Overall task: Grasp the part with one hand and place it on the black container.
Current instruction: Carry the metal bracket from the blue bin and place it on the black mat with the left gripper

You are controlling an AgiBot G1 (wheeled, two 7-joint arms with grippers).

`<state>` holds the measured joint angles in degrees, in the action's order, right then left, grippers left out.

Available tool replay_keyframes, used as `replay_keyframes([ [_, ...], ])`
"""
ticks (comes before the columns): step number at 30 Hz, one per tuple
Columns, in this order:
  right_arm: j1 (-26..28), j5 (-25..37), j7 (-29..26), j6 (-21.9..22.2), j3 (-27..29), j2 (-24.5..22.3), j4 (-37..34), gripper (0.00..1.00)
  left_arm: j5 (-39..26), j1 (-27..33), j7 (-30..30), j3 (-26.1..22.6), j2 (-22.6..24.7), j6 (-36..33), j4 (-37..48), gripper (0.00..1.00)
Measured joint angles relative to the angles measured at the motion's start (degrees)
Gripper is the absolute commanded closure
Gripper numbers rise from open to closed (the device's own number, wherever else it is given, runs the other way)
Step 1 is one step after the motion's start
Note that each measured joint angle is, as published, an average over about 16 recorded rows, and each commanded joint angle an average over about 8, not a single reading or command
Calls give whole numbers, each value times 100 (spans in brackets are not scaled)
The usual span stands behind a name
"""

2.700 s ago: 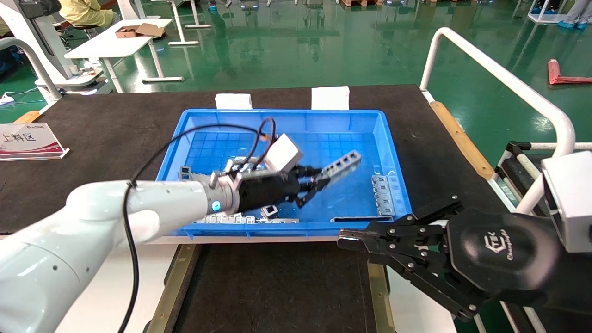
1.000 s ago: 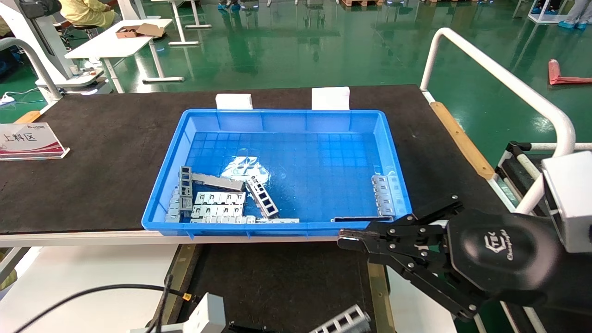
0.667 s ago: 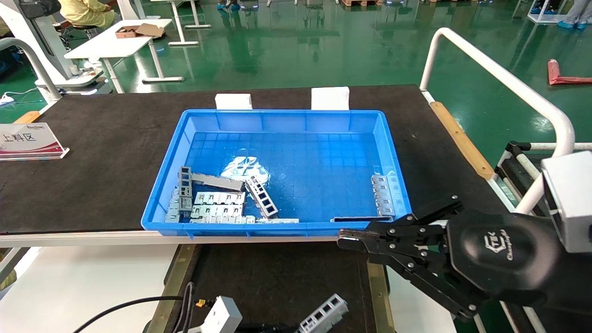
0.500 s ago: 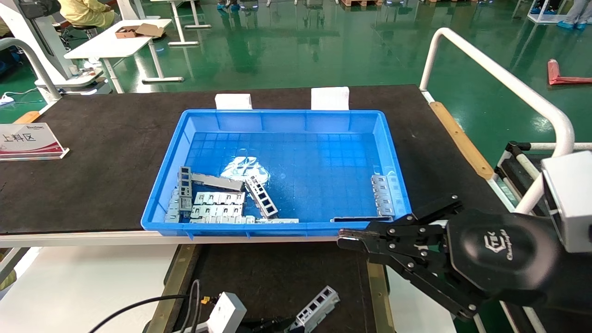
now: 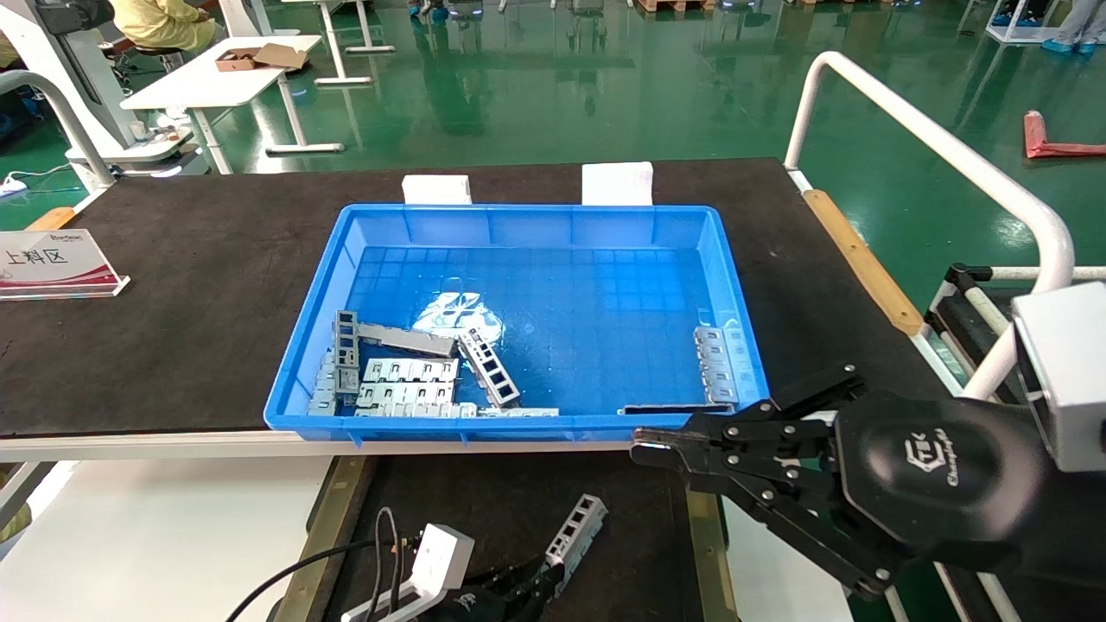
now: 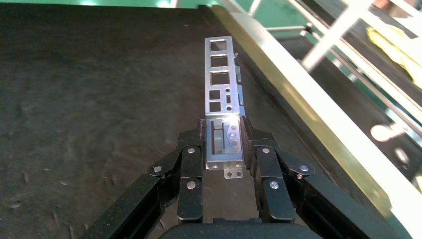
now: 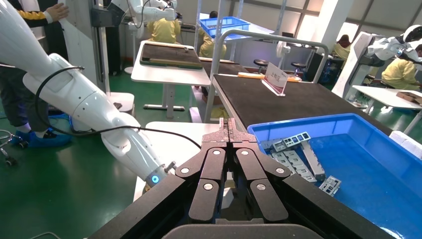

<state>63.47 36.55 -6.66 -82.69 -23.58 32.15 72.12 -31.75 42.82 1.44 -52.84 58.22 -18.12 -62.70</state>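
Observation:
My left gripper [image 5: 540, 577] is at the bottom of the head view, shut on the part [image 5: 575, 528], a silver-grey channel bracket with a row of rectangular windows. In the left wrist view the part [image 6: 222, 84] sticks out forward from between my fingertips [image 6: 224, 137], low over the black container [image 6: 89, 99]. The black container [image 5: 484, 510] lies in front of the blue bin, with brass-coloured strips [image 5: 324, 518] along its sides. My right gripper [image 5: 644, 449] is shut and empty, parked at the container's right edge; it also shows in the right wrist view [image 7: 228, 124].
The blue gridded bin [image 5: 518, 233] stands on the dark tabletop beyond the container and holds several more metal parts [image 5: 397, 371], plus some [image 5: 715, 358] by its right wall. A white rail [image 5: 933, 147] runs along the right. A sign [image 5: 52, 259] stands at far left.
My left gripper has carried the part out of the blue bin and down to the black container, then moved it forward and left over the tray. The right arm has not moved.

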Motion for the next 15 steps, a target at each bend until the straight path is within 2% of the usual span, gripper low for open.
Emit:
replay_keyframes([
  [15, 0, 0, 0, 0, 0, 0, 0, 100, 273, -153, -158, 367, 737, 1267, 183, 100],
])
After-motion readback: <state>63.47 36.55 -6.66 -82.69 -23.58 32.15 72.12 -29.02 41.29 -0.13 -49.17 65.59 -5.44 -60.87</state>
